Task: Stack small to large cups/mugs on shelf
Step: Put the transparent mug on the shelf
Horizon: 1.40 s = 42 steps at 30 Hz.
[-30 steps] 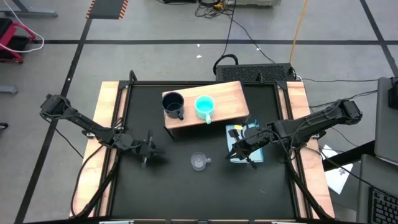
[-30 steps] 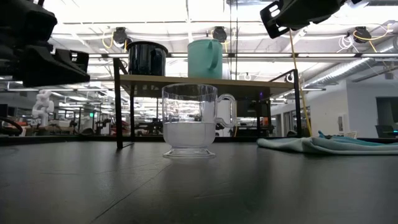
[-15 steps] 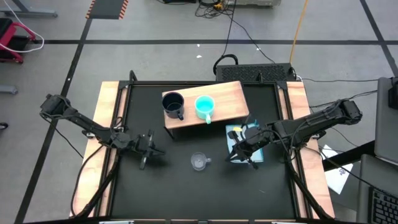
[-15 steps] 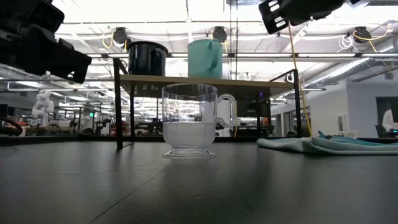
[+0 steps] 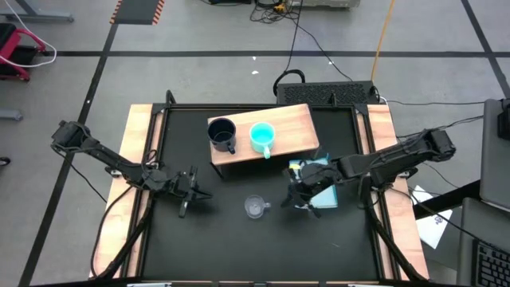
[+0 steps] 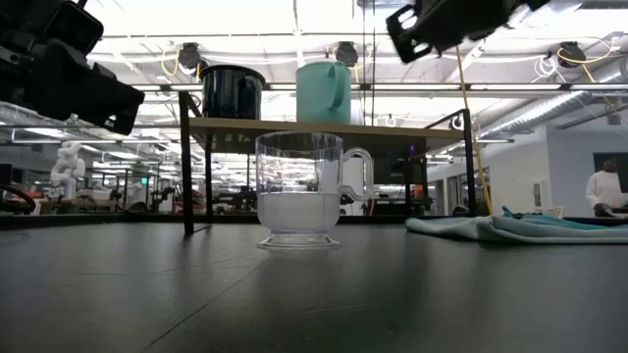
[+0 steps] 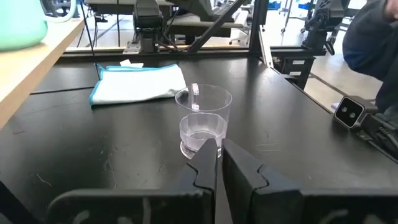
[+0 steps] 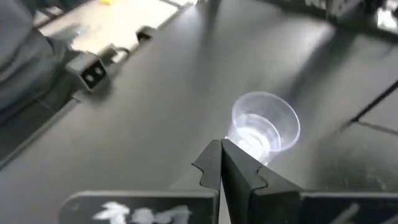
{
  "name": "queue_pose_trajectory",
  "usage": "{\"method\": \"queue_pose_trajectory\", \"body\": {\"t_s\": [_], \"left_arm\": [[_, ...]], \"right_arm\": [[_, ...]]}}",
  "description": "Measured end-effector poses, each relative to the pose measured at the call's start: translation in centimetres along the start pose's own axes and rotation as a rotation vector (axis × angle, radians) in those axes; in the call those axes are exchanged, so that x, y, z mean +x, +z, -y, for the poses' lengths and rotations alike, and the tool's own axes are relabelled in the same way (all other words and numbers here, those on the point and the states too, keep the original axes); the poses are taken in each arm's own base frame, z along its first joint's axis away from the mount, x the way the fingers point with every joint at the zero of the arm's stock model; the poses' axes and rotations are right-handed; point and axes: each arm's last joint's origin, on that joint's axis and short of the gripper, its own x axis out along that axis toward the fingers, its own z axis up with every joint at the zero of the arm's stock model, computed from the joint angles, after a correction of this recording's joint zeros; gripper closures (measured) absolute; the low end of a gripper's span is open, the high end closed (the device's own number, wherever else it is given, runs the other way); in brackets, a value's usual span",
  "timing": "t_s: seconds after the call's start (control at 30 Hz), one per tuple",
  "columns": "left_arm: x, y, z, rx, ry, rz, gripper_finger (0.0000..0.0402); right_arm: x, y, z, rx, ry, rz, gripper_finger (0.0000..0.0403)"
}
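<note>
Black tabletop fills the scene, seen from above, with a robot arm reaching in from each side. At the left, the left gripper (image 5: 190, 194) hovers above the table, well apart from the cups; its own wrist camera shows the fingers pressed together, holding nothing. At the far middle stands the shelf (image 5: 296, 137), a light wooden board on a dark base. On it sit a dark navy mug (image 5: 222, 133) and, just to its right, a turquoise mug (image 5: 262, 136), side by side and not stacked. Near the middle of the table, nearer than the shelf, a clear glass cup (image 5: 254, 207) stands upright on the black surface with its handle pointing right. Right of it, the right gripper (image 5: 301, 195) hangs near the cup but not touching, fingers closed and empty. Beneath that arm lies a folded light-blue cloth (image 5: 320, 182).

Possible trouble, as a judgement: with its fingers shut, the right gripper could knock the light glass cup over or push it away if it moves closer without opening. The clear wall and rim may be slippery to pinch. The arm could also drag the cloth. Carrying the cup to the shelf risks bumping either mug off the board.

No brand, label or writing can be read anywhere.
</note>
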Motion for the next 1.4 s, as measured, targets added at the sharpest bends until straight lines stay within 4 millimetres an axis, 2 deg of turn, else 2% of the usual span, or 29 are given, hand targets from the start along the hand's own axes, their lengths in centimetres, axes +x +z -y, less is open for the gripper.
{"method": "queue_pose_trajectory", "body": {"t_s": [0.47,0.6,0.77,1.07,1.4], "left_arm": [[0.0,0.0,0.0,-0.002,0.000,0.000,0.0376],[0.0,0.0,0.0,-0.003,0.001,-0.001,0.0376],[0.0,0.0,0.0,-0.007,0.001,-0.001,0.0376],[0.0,0.0,0.0,-0.025,0.001,-0.002,0.0376],[0.0,-0.2,0.0,-0.025,0.002,-0.017,0.0376]], "right_arm": [[5.4,3.1,2.9,-0.019,0.016,-0.153,0.0403],[6.8,3.4,3.4,-0.013,0.026,-0.183,0.0403],[8.4,2.7,3.8,-0.003,0.035,-0.222,0.0403],[8.6,2.4,3.9,-0.083,0.046,-0.233,0.0395],[8.7,2.7,3.3,-0.163,0.065,-0.217,0.0312]]}}
